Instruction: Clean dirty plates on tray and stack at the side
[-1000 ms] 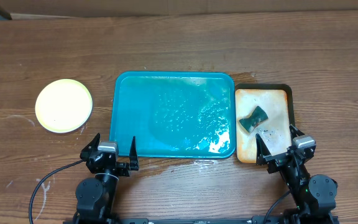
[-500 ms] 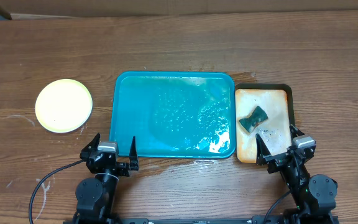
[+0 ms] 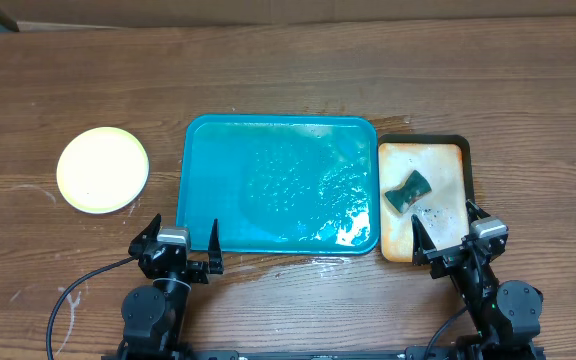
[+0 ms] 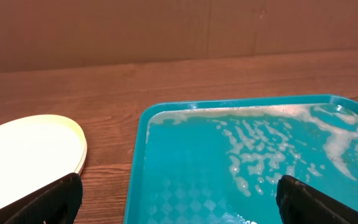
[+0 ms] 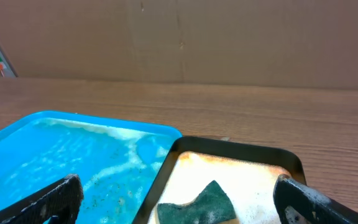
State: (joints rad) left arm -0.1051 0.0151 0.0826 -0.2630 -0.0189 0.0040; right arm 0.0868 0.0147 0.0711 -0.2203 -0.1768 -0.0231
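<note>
The teal-blue tray (image 3: 218, 170) lies mid-table, wet and foamy, with no plates on it; it also shows in the left wrist view (image 4: 166, 155) and the right wrist view (image 5: 17, 149). The plates (image 3: 103, 169) sit stacked on the table left of the tray, pale yellow-green on top, and show in the left wrist view (image 4: 27, 149). My left gripper (image 3: 181, 240) is open and empty at the tray's near left corner. My right gripper (image 3: 453, 228) is open and empty at the near edge of the small tray.
A small black-rimmed tan tray (image 3: 438, 160) stands right of the teal tray, with a dark green sponge (image 3: 408, 191) lying in it; the sponge also shows in the right wrist view (image 5: 197, 202). A cardboard wall runs along the table's far edge.
</note>
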